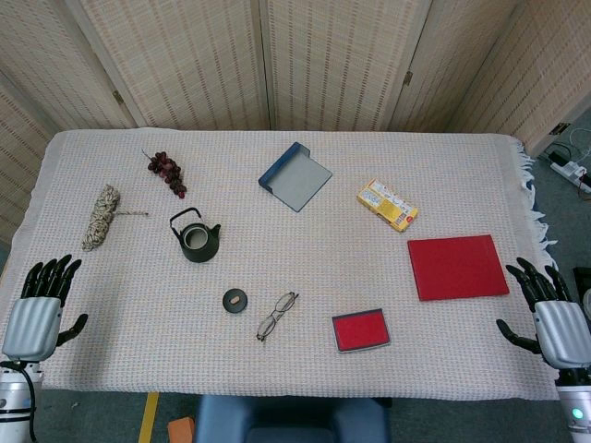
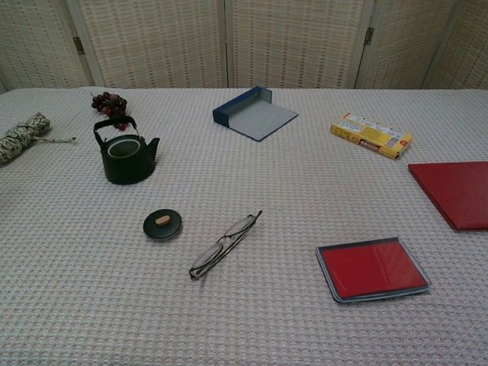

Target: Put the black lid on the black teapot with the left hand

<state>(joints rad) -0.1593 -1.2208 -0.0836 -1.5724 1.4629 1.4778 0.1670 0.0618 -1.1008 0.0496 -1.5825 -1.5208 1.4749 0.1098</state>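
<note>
The black teapot [image 1: 196, 240] [image 2: 126, 157] stands open-topped on the left half of the table, its handle raised. The round black lid [image 1: 235, 300] [image 2: 162, 224], with a small tan knob, lies flat on the cloth nearer the front edge, to the right of the pot. My left hand [image 1: 39, 309] hangs at the table's left front edge, fingers spread and holding nothing, well left of the lid. At the right front edge my right hand [image 1: 552, 318] is likewise spread and holds nothing. Neither hand shows in the chest view.
Folded glasses [image 1: 276, 316] [image 2: 224, 245] lie just right of the lid. A red case [image 1: 360, 330], a red book [image 1: 457, 267], a yellow box [image 1: 387, 204], a blue tray [image 1: 295, 176], dark grapes [image 1: 167, 173] and a rope bundle [image 1: 102, 216] are spread around.
</note>
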